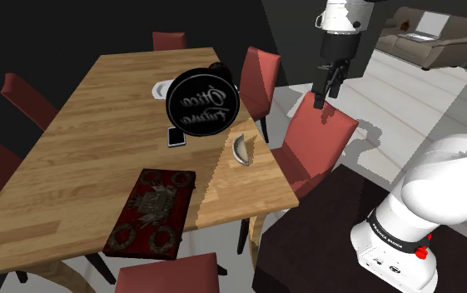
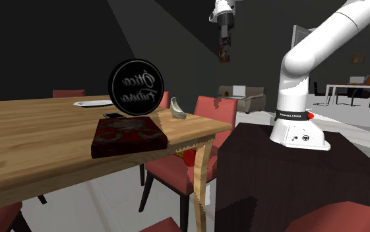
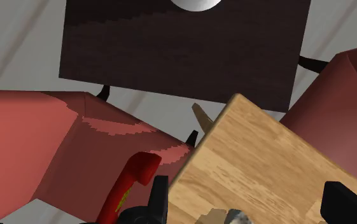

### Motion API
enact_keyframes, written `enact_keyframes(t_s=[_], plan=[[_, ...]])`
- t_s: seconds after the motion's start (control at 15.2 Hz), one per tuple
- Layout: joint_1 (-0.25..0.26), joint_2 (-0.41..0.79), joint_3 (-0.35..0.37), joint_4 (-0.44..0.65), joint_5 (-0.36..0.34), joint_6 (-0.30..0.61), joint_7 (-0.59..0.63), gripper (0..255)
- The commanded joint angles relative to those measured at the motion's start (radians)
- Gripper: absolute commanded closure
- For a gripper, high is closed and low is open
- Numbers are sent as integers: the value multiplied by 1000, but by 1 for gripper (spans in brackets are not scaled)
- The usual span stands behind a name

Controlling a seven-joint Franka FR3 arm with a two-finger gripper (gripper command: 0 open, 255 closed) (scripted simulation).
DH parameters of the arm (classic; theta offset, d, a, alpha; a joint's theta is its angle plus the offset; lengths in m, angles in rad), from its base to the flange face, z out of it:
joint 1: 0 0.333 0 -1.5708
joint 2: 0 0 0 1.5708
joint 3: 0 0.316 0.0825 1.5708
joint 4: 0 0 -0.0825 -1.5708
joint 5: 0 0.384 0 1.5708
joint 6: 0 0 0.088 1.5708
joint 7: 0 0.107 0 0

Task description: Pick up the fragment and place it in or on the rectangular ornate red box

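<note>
Eyeing the fragment (image 1: 241, 150) near the red box (image 1: 152, 212): probably light, brittle; I'd pinch its rim. My gripper (image 1: 321, 98) hangs with jaws apart.

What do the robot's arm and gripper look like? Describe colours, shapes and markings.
The arm has smooth, rounded white links with dark joints. A black band with small white lettering rings its base, beside a red mark. The gripper is all black, with two slim fingers.
</note>
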Motion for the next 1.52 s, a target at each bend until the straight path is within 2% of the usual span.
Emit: enact_keyframes(t_s=[0.0, 0.4, 0.79, 1.12, 1.45], plan=[[0, 0, 0, 0, 0, 0, 0, 0], [5, 71, 31, -133, 93, 275, 67, 0], [24, 219, 65, -206, 197, 572, 110, 0], [53, 397, 86, -211, 298, 822, 118, 0], [97, 605, 93, -162, 430, 1049, 87, 0]])
